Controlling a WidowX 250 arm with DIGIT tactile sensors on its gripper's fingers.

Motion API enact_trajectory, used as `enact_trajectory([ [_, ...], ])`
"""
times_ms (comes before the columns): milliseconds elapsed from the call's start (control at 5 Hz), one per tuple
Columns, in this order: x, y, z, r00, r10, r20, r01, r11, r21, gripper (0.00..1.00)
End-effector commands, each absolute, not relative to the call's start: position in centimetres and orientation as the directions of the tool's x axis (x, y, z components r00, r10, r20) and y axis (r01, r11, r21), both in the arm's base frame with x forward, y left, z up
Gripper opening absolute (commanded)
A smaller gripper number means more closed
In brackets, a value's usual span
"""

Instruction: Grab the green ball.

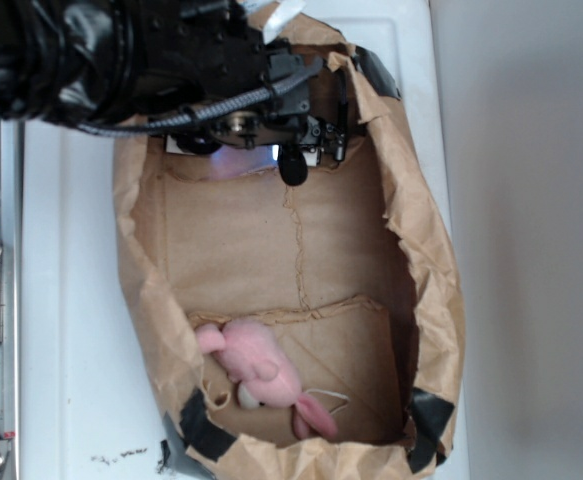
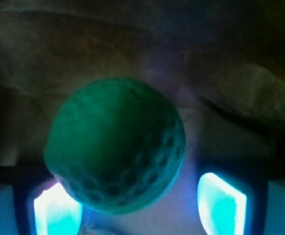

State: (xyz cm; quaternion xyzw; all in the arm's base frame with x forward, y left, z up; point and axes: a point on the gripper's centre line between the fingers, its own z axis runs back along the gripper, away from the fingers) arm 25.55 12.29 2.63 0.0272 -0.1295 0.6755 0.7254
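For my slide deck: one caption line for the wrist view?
Dimpled green ball fills the wrist view, lying between two glowing gripper fingers above crumpled brown paper.

The black arm [image 1: 121,55] is reaching in from the upper left of the exterior view, its cables trailing along the wrist. The gripper [image 1: 271,160] is pointing down at the top of the frame. In the wrist view its two fingers [image 2: 58,211] are standing apart and glowing at the bottom edge; whether they are pressing on anything is hard to tell in the dim blur.
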Motion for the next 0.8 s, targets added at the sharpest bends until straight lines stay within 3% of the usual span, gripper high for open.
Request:
enact_trajectory([
  [0,24.73,15.02,4.58,0.002,0.944,0.331,-0.974,0.077,-0.212,1.00],
  [600,24.88,14.86,4.43,-0.041,0.938,0.343,-0.966,0.050,-0.254,1.00],
])
